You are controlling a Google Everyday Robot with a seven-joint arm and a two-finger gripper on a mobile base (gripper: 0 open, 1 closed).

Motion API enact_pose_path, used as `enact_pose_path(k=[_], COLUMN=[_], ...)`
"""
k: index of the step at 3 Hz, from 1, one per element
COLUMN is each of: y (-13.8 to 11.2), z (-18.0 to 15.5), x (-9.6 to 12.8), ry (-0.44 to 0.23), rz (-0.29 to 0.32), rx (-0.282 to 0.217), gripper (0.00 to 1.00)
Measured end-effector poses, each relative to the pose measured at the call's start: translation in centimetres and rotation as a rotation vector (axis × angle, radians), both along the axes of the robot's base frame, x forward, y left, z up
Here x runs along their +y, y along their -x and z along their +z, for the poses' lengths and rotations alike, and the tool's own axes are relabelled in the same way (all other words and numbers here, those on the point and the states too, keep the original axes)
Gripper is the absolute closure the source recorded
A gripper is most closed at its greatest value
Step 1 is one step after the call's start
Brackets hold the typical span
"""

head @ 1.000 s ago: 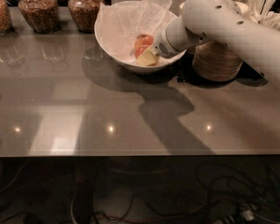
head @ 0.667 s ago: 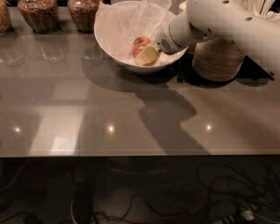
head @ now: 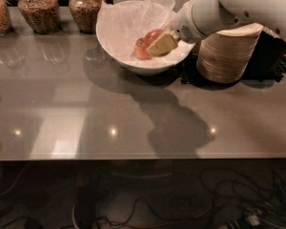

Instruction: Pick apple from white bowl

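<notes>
The white bowl [head: 119, 42], wide and glossy and lined with crumpled white tissue paper, stands at the back middle of the grey counter. A red-and-yellow apple [head: 144, 43] lies in it near the middle. My gripper [head: 157, 44] comes in from the upper right on a white arm and reaches down over the bowl. Its beige fingers [head: 163, 44] sit against another apple's right side and cover part of it. That apple is being lifted off the tissue.
A stack of beige disposable bowls [head: 229, 54] stands just right of the white bowl, under my arm. Three glass jars of grain [head: 38, 11] line the back left. The counter's front edge [head: 143, 157] runs across the lower middle, with cables on the floor below.
My arm and gripper have shifted slightly up and to the right above the bowl. The apple stays by the fingers.
</notes>
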State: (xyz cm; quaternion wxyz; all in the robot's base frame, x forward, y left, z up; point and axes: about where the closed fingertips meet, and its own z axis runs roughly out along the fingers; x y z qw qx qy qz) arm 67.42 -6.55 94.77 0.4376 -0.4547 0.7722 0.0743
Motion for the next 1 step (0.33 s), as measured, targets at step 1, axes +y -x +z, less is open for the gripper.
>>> enact_pose_path(k=[1], y=[3.0], z=[3.16], x=[-1.95], ry=[0.021], rz=[0.04], rx=[-0.023], gripper=[1.0])
